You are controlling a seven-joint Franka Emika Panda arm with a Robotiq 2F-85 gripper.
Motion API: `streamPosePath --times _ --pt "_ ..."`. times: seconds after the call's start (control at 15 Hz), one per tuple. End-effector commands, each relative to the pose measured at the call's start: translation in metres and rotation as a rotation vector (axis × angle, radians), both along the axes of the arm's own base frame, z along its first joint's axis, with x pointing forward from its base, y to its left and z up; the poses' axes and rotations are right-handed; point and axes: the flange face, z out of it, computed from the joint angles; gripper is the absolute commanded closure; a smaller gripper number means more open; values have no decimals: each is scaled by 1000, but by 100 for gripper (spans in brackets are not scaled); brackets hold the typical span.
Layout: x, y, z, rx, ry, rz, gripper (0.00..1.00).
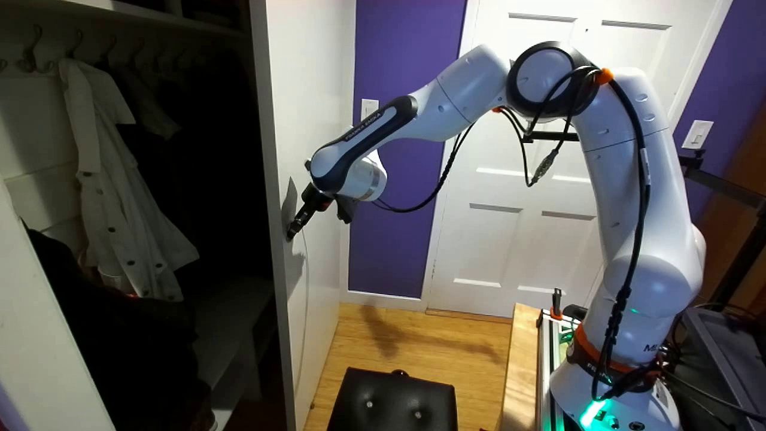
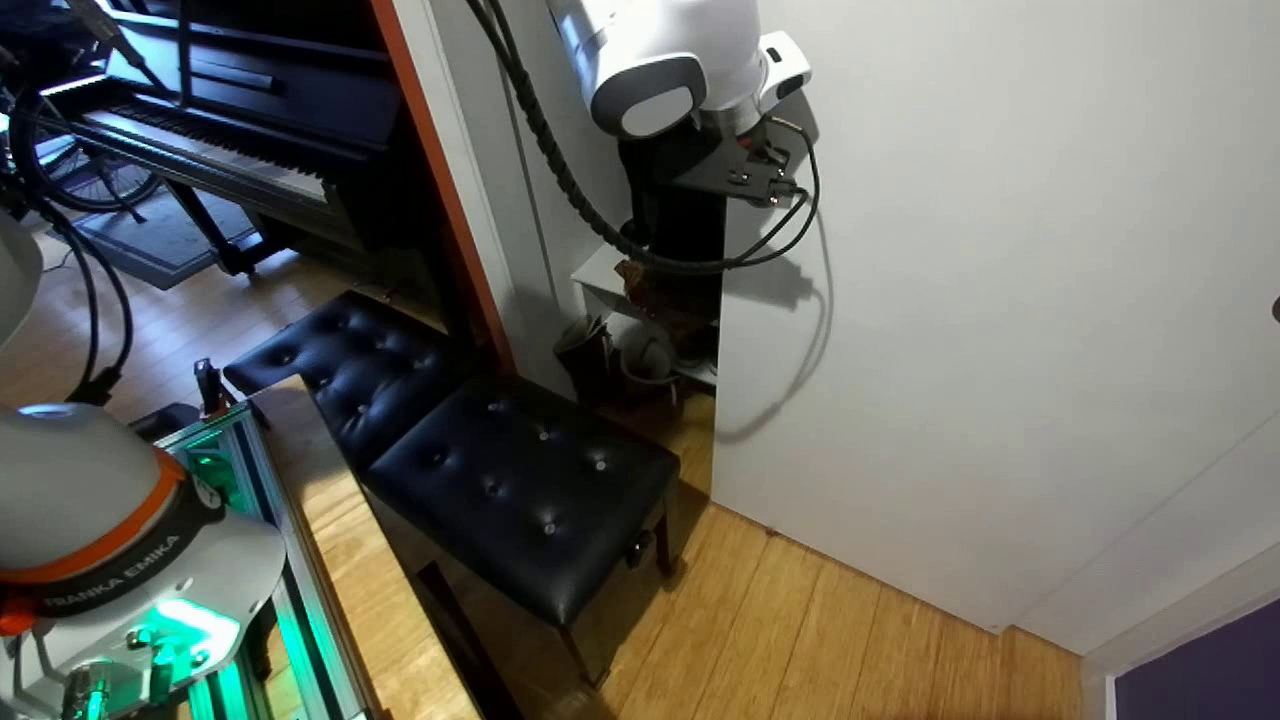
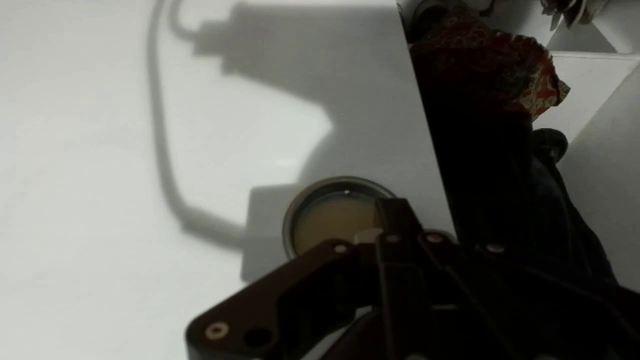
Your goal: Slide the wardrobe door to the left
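One door (image 2: 930, 290), white, right of the exposed wardrobe (image 1: 42, 143) as I face it. One gripper (image 3: 392, 207), closed up, nothing seen held, tip at the round pull (image 3: 327, 220). Reach apparently done; outstanding, I judge: leftward slide covering the gap.

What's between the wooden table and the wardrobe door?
A black tufted stool, then wood floor. Both exterior views show them between the wooden table and the wardrobe door.
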Motion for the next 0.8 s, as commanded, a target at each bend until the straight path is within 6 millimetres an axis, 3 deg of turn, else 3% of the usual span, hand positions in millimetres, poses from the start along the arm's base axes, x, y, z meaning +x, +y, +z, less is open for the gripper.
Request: streamPosePath --times 0.0,0.47,0.73 --pt "2 10 -5 32 6 45 100" --pt "2 28 1 35 -2 76 100" --pt "-2 52 8 45 10 84 100"
